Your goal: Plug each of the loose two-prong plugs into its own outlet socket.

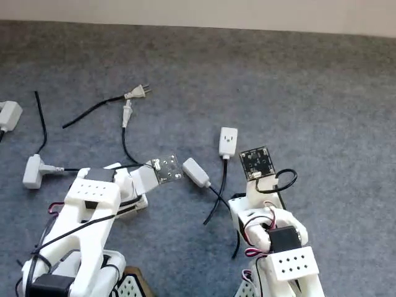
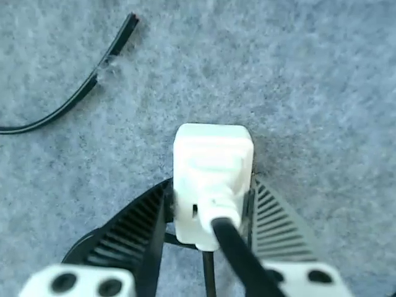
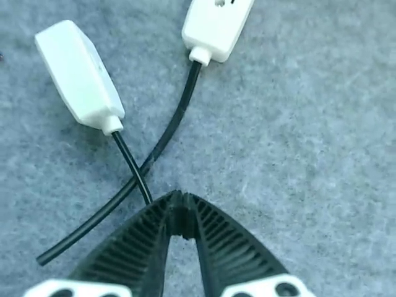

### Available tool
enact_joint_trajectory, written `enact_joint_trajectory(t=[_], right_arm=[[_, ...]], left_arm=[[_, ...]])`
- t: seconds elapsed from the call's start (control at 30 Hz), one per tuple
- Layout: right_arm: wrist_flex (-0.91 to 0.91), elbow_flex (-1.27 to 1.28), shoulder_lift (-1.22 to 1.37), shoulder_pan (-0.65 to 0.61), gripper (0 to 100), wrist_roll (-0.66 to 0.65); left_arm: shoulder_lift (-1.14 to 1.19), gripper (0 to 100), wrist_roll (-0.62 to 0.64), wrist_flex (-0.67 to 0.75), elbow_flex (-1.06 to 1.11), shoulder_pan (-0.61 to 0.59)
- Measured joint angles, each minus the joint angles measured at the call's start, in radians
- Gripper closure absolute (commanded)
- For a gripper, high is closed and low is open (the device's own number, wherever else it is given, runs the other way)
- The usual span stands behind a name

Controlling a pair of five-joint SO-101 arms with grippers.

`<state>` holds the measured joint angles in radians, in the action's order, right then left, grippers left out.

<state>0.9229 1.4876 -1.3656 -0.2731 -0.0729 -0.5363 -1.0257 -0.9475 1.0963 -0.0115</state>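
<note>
Between the ribbed black fingers of the left gripper, a white block, pinched on both flanks and lying flat on the grey carpet; plug or socket, not possible to tell, its face hidden. From its near end, a thick black cord coming toward the camera. Off to one side on the carpet, a cut end of black cable, apart from the block. Right gripper pressed together, nothing between, the tip near the place where two black cords cross. Beyond it, two outlet sockets lying free: the slanted socket, in the high view just beside the left arm's wrist, and the straight socket, near the right arm's wrist, face up with slots visible. Farther out, well apart from both sockets, two loose plugs close together: the pronged plug, with a cord running off to the left, and the second plug just beside it, with a cord curving back toward the left arm. Far on the left, a white cord piece and, at the very border, an edge piece.
</note>
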Motion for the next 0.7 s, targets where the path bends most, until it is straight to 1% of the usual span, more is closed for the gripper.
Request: enact_joint_trajectory(t=[0.07,0.13,0.27,0.4,0.53,0.7], right_arm=[[0.0,0.0,0.0,0.0,99.1,0.0],[0.0,0.0,0.0,0.0,99.1,0.0],[0.0,0.0,0.0,0.0,99.1,0.0],[0.0,0.0,0.0,0.0,99.1,0.0],[0.0,0.0,0.0,0.0,99.1,0.0],[0.0,0.0,0.0,0.0,99.1,0.0]], left_arm=[[0.0,100,-0.002,-0.005,-0.029,-0.038],[0.0,100,-0.002,-0.038,-0.095,-0.103],[0.0,100,-0.002,-0.095,-0.258,-0.262],[0.051,100,-0.003,-0.101,-0.404,-0.411],[0.233,100,-0.003,-0.101,-0.612,-0.569],[0.58,100,-0.003,-0.11,-0.971,-0.767]])
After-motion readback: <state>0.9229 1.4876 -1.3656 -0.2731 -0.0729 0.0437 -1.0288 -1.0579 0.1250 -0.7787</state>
